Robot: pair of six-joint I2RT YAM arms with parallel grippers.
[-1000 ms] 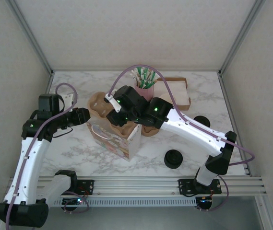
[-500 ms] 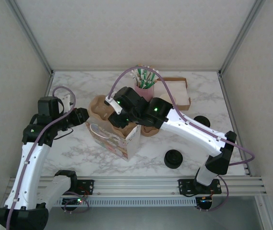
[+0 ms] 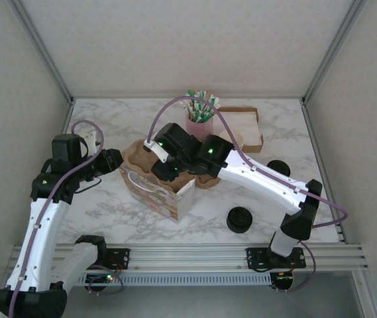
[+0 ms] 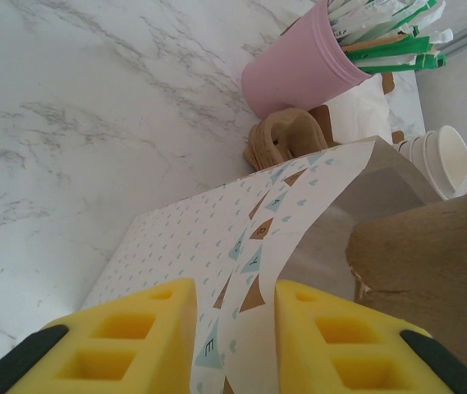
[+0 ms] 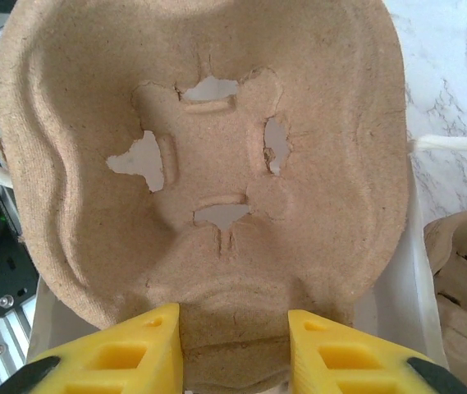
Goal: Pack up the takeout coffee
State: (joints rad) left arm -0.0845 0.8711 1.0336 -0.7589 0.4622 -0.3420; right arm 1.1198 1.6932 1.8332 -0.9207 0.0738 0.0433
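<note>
While your left claw (image 4: pixel 235 294) grips the left rim of the patterned paper bag (image 3: pixel 150 191), its yellow fingers (image 4: pixel 147 316) stand partly closed with the bag's printed wall caught between them. The bag's mouth is open on the right of that wrist view. Your right claw (image 5: pixel 233 318) is also partly closed. It is clamped on the near edge of a brown pulp cup carrier (image 5: pixel 208 148), which fills the space ahead of it. From above, that carrier hangs tilted over the open bag, and through the left wrist camera part of it sits within the bag's mouth. The takeout coffee (image 3: pixel 240 219) stands on the marble surface (image 3: pixel 108 205) in front of the bag and to its right, well apart from the bag and from both claws. You can see its round black lid from above, but the cup beneath is hard to make out. Behind the bag stands a pink cup (image 4: pixel 299 70) full of green and white wrapped sticks. A stack of spare carriers (image 3: pixel 207 180) sits just beside the bag on its right. A shallow cardboard tray (image 3: pixel 249 129) lies near the pink cup, farther right. Some white paper cups (image 4: pixel 442 152) show past the bag's far edge. Another black round thing (image 3: pixel 279 165) lies partly hidden by your right forearm.
</note>
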